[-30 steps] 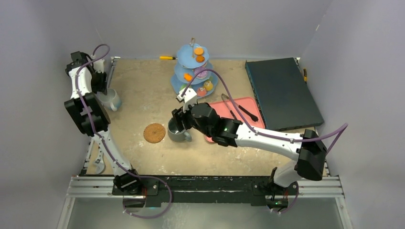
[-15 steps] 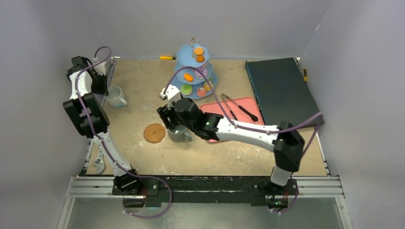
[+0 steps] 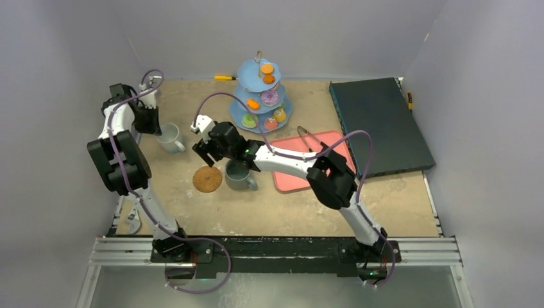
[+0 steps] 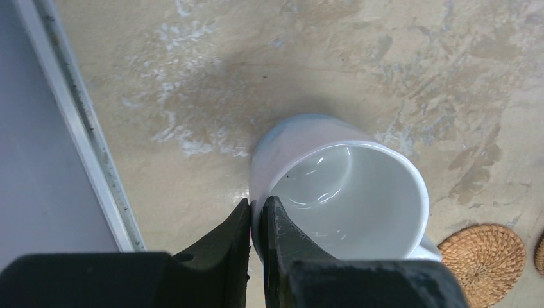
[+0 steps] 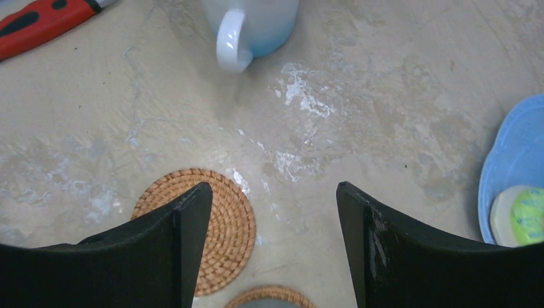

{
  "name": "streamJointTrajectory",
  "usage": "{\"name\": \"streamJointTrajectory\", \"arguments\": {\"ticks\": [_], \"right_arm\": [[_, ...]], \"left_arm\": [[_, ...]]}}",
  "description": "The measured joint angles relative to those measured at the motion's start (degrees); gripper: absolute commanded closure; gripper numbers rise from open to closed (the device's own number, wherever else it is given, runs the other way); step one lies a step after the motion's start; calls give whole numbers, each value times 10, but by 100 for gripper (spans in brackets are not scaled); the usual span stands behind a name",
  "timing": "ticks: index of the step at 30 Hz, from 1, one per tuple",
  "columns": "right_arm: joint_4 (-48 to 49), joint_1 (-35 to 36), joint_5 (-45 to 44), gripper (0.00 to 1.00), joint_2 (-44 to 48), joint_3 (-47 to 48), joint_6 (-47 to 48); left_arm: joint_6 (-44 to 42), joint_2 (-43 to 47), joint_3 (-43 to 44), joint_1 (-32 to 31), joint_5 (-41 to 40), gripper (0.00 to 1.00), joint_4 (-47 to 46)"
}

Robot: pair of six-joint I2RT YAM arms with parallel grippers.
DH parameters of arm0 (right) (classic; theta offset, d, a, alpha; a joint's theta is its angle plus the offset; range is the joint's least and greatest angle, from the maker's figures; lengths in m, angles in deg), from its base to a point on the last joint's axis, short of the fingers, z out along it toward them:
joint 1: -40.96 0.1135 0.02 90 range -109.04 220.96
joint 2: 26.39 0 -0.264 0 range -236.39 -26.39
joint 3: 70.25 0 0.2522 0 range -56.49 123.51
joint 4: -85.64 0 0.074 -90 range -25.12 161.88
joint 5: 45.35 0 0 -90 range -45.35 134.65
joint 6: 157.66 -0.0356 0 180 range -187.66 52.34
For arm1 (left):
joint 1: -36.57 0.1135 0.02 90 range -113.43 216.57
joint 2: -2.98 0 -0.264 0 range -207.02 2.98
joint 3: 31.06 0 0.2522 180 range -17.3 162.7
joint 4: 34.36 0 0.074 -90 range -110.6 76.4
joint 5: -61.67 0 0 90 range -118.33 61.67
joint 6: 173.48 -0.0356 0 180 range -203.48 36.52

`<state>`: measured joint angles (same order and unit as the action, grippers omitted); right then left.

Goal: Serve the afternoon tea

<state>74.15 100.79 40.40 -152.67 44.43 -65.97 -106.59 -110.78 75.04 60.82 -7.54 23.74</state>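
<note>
Your left gripper (image 4: 258, 202) is pinching the rim of the white mug (image 4: 340, 186). One finger is sitting inside and one outside, squeezed tight on the wall. The mug is staying mouth up near the left edge of the desk (image 3: 192, 102), toward the far left corner. I cannot tell if its bottom is touching the desk.

The free coaster (image 3: 207, 179) is lying toward the near edge and to the right of the mug, well apart from it. That is the way I think the mug is needing to go. The mug's handle is pointing toward that coaster. Your left arm is the nearer one to the mug.

Your right gripper (image 5: 271, 189) is hanging wide open, holding nothing, above the far side of the coaster. Just right of it, the green mug (image 3: 238, 175) is sitting on what seems to be a second coaster (image 5: 269, 294).

The white mug is looking smooth, shiny and empty.
</note>
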Motion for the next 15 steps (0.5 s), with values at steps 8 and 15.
{"name": "streamJointTrajectory", "arguments": {"ticks": [8,15], "right_arm": [[13,4,28,23,-96,122,25],[14,13,43,23,-144,165,26]], "left_arm": [[7,18,-30,-16,29,96,-6],[18,56,-85,-23,52,96,-14]]}}
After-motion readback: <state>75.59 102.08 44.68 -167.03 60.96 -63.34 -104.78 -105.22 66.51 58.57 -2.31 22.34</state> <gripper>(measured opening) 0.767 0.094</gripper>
